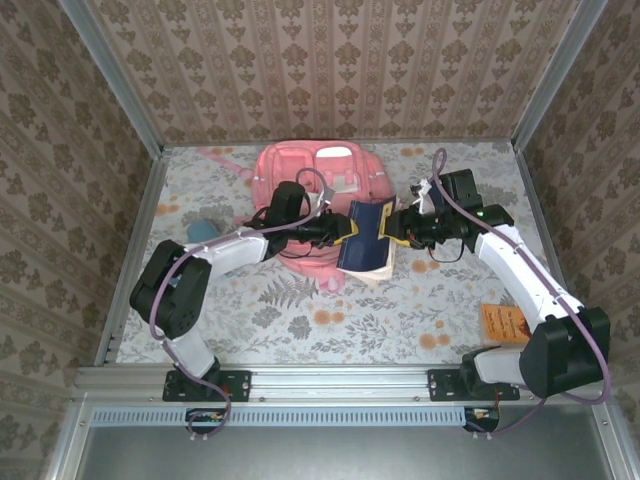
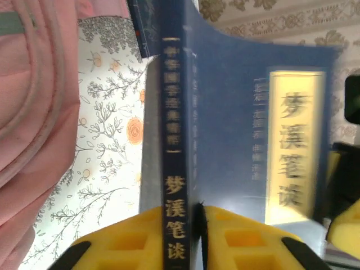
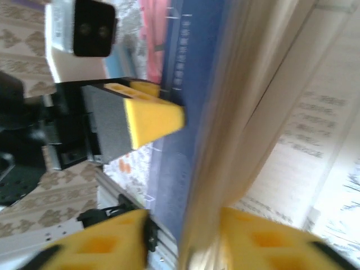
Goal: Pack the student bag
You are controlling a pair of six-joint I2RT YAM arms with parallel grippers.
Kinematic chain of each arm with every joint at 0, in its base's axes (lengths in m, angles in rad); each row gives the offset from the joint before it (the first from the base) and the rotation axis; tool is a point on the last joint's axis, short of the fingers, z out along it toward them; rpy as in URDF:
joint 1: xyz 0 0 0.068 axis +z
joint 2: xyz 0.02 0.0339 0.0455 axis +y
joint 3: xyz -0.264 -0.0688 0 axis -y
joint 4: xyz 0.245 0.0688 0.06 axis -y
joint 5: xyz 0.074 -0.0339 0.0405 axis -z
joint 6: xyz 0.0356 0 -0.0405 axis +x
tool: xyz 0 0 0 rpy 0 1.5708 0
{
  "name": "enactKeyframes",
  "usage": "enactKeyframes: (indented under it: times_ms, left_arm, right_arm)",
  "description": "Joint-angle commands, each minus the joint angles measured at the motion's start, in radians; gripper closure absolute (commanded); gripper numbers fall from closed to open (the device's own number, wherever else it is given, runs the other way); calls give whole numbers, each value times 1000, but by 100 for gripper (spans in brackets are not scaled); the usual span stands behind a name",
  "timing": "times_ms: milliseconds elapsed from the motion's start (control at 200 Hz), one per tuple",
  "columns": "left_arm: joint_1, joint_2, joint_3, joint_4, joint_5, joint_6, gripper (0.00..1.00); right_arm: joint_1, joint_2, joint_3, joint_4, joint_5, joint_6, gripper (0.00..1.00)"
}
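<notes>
The student bag [image 1: 305, 175] lies at the middle of the desk's [image 1: 300, 320] far edge. Just in front of it, the left arm holds the dark blue book [image 1: 365, 238] as the right lets go. The left jaws pinch its spine and the right jaws open around its page side.

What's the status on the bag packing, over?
Left pincer shutting on blue book, right pincer opening. Book not yet inside student bag, lying just beyond.
</notes>
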Motion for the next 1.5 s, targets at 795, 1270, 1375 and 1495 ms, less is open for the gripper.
enactKeyframes:
  times_ms: [795,1270,1375,1495]
  left_arm:
    - [17,-189,46,119,-556,-294,95]
    - [-26,-170,79,110,-663,-403,95]
    - [-32,-168,65,122,-659,-421,95]
    - [-33,-169,55,114,-673,-415,95]
  right_arm:
    - [146,-140,-452,1070,142,1004,1]
    - [225,71,-383,1328,282,1062,2]
    - [223,113,-373,1324,306,1059,5]
    - [226,118,-368,1277,346,1065,11]
